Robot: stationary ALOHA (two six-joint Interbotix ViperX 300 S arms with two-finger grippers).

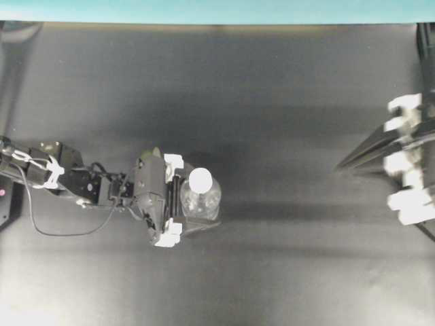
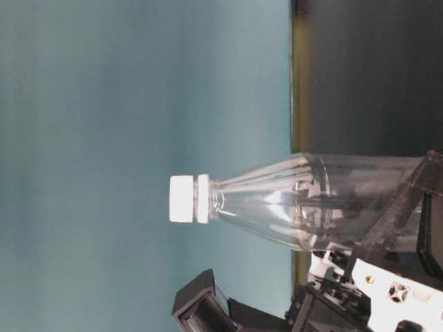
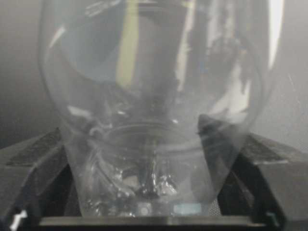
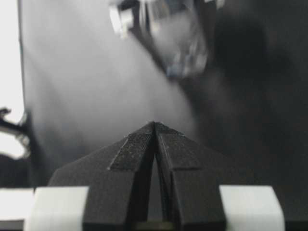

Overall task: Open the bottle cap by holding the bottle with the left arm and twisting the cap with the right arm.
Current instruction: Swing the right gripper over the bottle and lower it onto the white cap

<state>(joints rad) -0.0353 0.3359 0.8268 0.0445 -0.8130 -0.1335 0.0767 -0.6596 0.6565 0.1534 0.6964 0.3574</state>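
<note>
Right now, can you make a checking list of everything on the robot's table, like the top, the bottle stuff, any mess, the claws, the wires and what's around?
Surface: dark table, matte, bare where visible.
Job's things: clear bottle stands upright; white cap is on its neck.
Clutter: nothing seen.
Grippers: left gripper straddles the bottle low on its body, a finger on each side; whether the fingers press it cannot be told. Right gripper is shut, empty, at the right edge of the overhead view, away from the bottle.
Cables: thin black cable loops on the table beside the left arm; white tie on that arm.
Surroundings: teal wall behind the table.
</note>
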